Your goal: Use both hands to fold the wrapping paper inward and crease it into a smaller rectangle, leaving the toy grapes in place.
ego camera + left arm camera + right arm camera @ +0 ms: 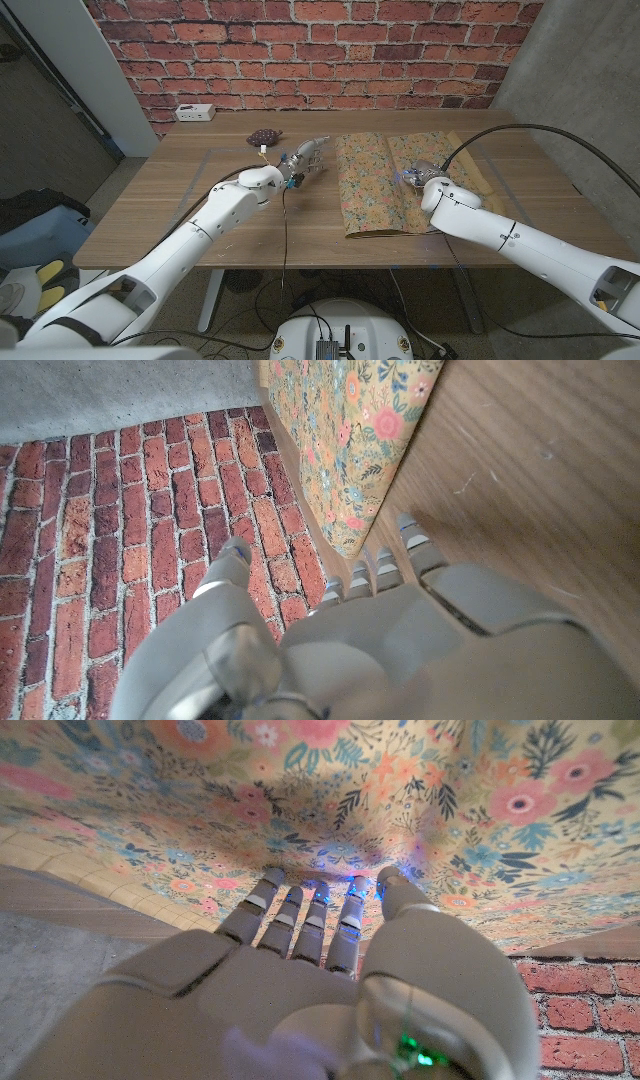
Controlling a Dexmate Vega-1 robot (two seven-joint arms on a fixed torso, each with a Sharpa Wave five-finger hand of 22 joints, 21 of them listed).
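Pressing open right hand [418,177] onto wrapping paper [372,190]; empty left hand [303,160] waits at nine o'clock. Crease next.

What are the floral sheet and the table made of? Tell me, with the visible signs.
Floral sheet: seemingly thin matte paper, printed with flowers; it holds a fold and bends softly under the right hand.
Table: wood or wood veneer, by its brown grain lines, with a smooth, slightly satin finish.

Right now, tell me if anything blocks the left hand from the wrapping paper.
Nothing visible does. The left hand hovers just beside the wrapping paper, only bare table between them. The toy grapes sit behind, off that path.
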